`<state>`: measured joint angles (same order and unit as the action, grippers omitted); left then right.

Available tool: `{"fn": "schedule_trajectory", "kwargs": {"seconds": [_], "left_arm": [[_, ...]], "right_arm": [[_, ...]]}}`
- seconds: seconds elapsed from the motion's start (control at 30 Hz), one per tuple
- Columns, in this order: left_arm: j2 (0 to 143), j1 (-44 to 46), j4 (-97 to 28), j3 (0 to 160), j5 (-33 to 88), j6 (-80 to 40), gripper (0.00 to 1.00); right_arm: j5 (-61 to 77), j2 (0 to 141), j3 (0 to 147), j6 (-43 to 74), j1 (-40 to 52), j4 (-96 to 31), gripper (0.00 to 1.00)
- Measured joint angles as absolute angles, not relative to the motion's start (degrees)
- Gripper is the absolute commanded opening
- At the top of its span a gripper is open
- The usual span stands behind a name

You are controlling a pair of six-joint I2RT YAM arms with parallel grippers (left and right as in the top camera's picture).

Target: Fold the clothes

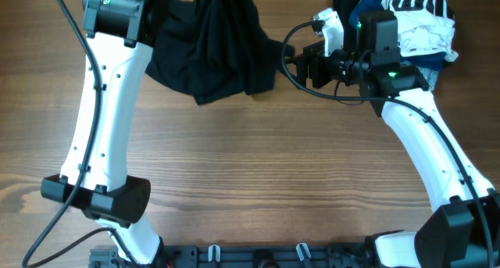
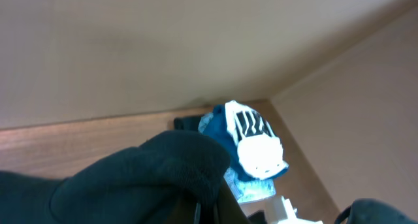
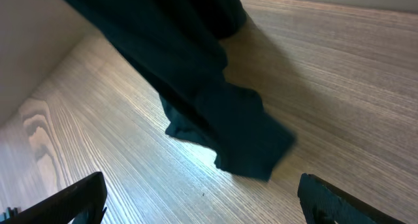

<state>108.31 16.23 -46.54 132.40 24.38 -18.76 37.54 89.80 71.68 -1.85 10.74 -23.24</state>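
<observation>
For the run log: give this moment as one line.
black fabric garment: raised, hem on wooden table | right gripper: open, not touching | left gripper: hidden

Count, overhead view:
- 1 black garment (image 1: 215,45), far, left of centre on the table (image 1: 258,166).
- 1 heap of clothes (image 1: 418,22), far right. Striped, white and blue fabric show; piece count cannot be told.
- 2 robot arms: left arm (image 1: 101,119), right arm (image 1: 428,139).

Overhead top-down; wrist views near garment (image 1: 211,49)
</observation>
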Motion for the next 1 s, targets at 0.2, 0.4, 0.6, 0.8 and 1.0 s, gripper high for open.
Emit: {"fn": "schedule_trajectory", "kwargs": {"seconds": [0.2,0.4,0.6,0.8,1.0], "left_arm": [[108.2,16.2,-42.6,132.4,24.3,-22.5,0.04],[108.0,16.9,-47.0,132.4,24.3,-23.5,0.04],[108.0,21.6,-51.4,132.4,22.0,-26.7,0.04],[108.0,25.4,-51.7,132.4,16.9,-29.5,0.04],[108.0,26.6,-51.9,132.4,14.5,-30.2,0.04]], "right_arm": [[37.0,89.8,71.7,-3.2,12.8,-22.8,0.95],[36.6,89.8,73.7,-3.7,14.7,-17.7,0.91],[35.6,89.6,76.2,2.7,15.9,-9.2,0.83],[30.0,89.6,76.2,10.9,20.9,-3.4,0.74],[22.8,89.6,76.2,19.2,22.2,1.1,0.17]]}}
